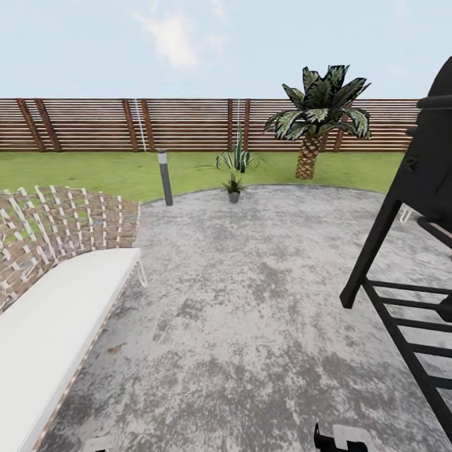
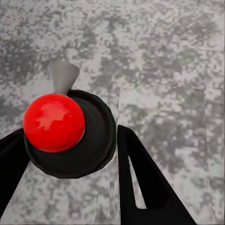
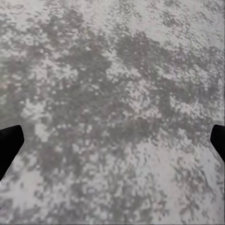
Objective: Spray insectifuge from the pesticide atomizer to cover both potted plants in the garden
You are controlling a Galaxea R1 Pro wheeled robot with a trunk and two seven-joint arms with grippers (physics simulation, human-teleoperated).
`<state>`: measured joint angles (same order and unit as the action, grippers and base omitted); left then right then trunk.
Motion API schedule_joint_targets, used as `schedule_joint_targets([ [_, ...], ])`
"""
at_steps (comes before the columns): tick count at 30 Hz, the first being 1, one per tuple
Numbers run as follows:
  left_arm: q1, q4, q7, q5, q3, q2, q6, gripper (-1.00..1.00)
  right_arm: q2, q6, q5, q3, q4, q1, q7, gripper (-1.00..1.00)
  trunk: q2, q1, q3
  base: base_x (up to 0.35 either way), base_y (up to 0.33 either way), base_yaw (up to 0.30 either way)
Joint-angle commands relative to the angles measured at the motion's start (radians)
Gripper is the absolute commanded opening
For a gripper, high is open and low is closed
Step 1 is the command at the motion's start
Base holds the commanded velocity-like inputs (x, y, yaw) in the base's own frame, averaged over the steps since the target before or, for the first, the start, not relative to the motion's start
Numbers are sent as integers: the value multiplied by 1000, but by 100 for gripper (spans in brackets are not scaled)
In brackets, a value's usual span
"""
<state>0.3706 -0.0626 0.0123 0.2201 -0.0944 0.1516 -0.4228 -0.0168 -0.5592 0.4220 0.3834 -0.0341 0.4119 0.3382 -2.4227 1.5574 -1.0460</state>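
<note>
The left gripper [image 2: 70,154] is clamped around the pesticide atomizer [image 2: 65,129], red cap and grey nozzle up between its black fingers. The right gripper [image 3: 112,143] hangs spread wide over bare paving. One small potted plant [image 1: 233,188] stands at the patio [image 1: 251,314] edge, well ahead; one palm [image 1: 317,116] rises beyond.

Sprayer [image 2: 70,131]: red cap and black top visible in left wrist view, body hidden beneath them. Left gripper [image 2: 70,154] fingers cut off at the frame edge; contact with the sprayer can't be confirmed.

Right gripper [image 3: 112,140]: two black fingertips at opposite frame edges, rest cut off.

Black grill [image 1: 414,207] cut off by the frame edge beside the paving; right side and far legs out of frame.

Woven lounger [image 1: 56,276] also clipped at the frame edge.

Small potted plant [image 1: 233,187] at the far paving edge: too small to read leaf detail. Plant behind it [image 1: 237,157] is blurred against the fence.
</note>
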Motion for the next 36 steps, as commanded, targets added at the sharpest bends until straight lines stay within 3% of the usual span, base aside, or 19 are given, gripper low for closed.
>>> schedule_joint_targets([
  [1, 1, 1, 2, 10, -8, 0, -3, -100, 0, -2, 11, 5, 1, 1, 5, 100, 0, 0, -1, 339, 0, 0],
  [36, 1, 0, 2, 10, -9, 0, -4, -100, 1, -2, 11, 5, 1, 1, 5, 100, 0, 0, -1, 339, 0, 0],
])
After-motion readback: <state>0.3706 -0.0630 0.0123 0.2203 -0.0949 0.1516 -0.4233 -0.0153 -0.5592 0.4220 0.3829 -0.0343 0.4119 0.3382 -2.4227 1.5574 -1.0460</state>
